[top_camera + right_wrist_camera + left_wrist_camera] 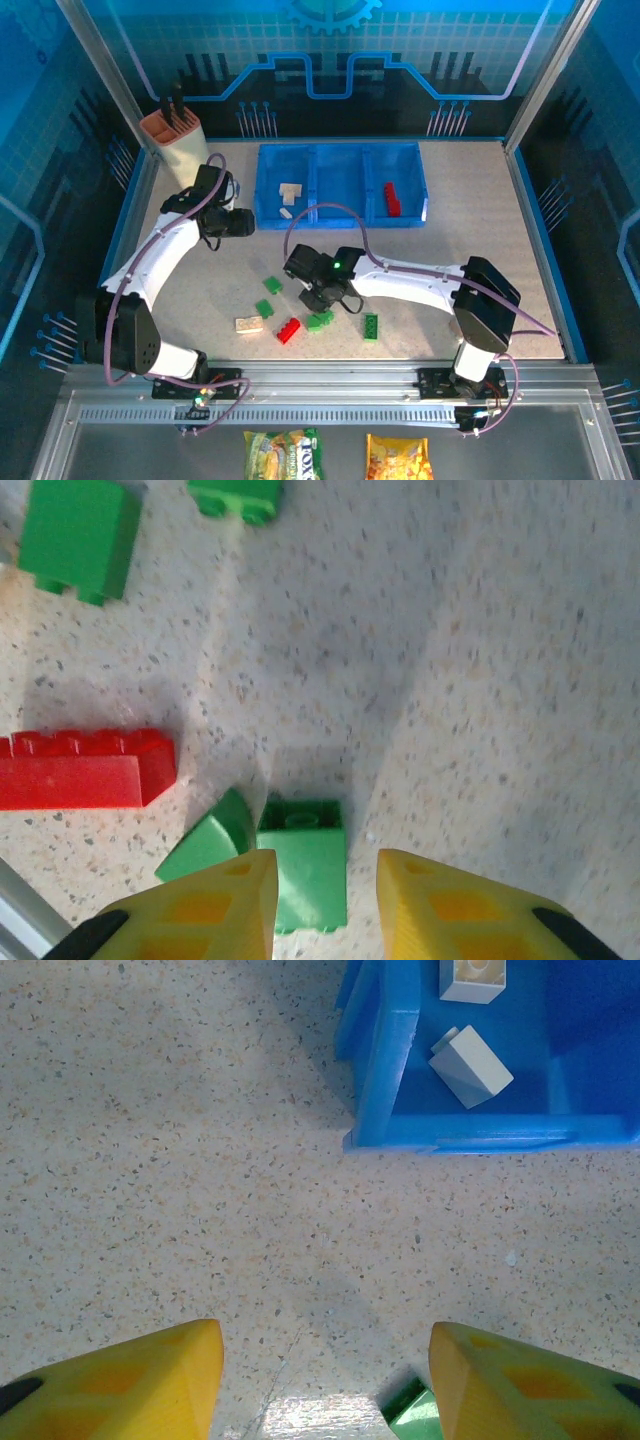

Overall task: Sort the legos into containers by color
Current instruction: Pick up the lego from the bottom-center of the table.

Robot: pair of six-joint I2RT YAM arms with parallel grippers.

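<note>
Your right gripper [326, 868] hangs low over a green lego [303, 845], and its jaws stand only a little apart. A thin strip of the table [480, 680] shows between this brick and the right finger, so I judge it is not gripped yet. The brick lies near the front edge, well apart from the containers [338, 147].

A sloped green piece [205, 845] lies just beside its left side, and a red brick [85, 770] is near. Center the jaws first, because the brick sits more toward the left finger. Then go straight down, close on the flat sides, and take care not to catch the sloped piece.

The middle bin [340, 190] looks empty, so green probably goes there. Your left gripper [325, 1360] is partly open and holds nothing, near the bin with the cream bricks [470, 1065].
</note>
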